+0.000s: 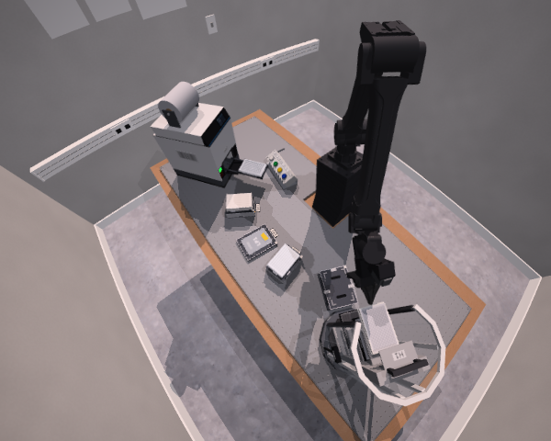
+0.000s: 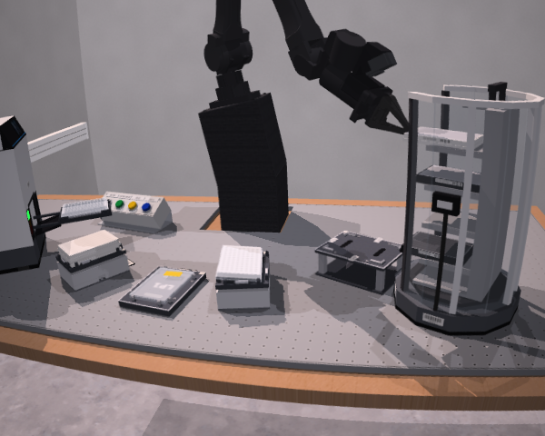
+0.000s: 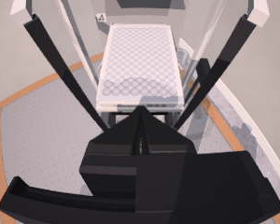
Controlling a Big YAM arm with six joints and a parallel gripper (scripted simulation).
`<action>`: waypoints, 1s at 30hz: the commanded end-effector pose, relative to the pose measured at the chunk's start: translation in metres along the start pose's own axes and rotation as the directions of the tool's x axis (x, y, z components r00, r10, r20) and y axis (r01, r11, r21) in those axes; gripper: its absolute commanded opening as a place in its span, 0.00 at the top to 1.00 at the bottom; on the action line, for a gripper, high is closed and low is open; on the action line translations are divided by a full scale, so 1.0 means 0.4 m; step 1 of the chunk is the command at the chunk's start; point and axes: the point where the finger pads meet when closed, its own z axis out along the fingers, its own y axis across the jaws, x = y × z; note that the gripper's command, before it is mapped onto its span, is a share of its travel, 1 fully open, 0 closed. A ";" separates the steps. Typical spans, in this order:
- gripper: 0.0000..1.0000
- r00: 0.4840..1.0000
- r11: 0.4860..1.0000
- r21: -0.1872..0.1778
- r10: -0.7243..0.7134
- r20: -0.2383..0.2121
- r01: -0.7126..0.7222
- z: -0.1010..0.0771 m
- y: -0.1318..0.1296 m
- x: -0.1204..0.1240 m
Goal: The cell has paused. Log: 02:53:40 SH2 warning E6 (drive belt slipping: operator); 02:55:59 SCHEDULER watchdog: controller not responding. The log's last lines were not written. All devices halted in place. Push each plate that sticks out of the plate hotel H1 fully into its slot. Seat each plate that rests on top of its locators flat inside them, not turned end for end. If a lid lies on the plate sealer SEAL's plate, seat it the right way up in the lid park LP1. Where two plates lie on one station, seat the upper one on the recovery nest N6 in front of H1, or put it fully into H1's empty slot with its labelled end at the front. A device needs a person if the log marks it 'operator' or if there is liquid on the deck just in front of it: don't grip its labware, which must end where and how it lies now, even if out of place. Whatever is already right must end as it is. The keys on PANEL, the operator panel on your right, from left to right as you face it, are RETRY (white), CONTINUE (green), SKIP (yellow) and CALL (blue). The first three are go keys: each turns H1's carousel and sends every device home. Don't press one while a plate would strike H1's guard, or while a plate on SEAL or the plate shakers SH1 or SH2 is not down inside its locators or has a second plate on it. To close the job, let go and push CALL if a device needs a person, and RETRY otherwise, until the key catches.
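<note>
My gripper point(image 2: 401, 125) is shut and empty, its closed tips pointing at the front end of a white well plate point(image 2: 444, 136) in the top slot of the plate hotel H1 point(image 2: 465, 211). In the wrist view the tips point(image 3: 140, 115) sit right at the plate's near edge point(image 3: 139, 65), between the two dark front posts. I cannot tell whether they touch. From above, the plate point(image 1: 379, 327) lies lengthwise in the hotel behind the gripper point(image 1: 370, 298). Lower slots hold darker plates, partly hidden. The recovery nest N6 point(image 2: 360, 251) stands bare in front of H1.
A shaker with a white plate point(image 2: 242, 274) stands mid-deck, and another with a pale plate point(image 2: 90, 258) at the left. The flat lid park point(image 2: 163, 288) has a yellow mark. The sealer point(image 2: 0, 192) holds a plate point(image 2: 84, 207) on its tray. PANEL point(image 2: 136, 208) is behind it.
</note>
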 end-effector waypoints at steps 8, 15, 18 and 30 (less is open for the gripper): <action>1.00 1.000 1.000 -0.006 -0.003 0.015 0.003 0.039 0.010 -0.032; 1.00 1.000 1.000 -0.007 -0.003 0.011 0.003 0.045 0.011 -0.033; 1.00 1.000 1.000 -0.007 -0.003 0.011 0.003 0.048 0.011 -0.036; 1.00 1.000 1.000 -0.006 -0.003 0.017 0.003 0.059 0.011 -0.045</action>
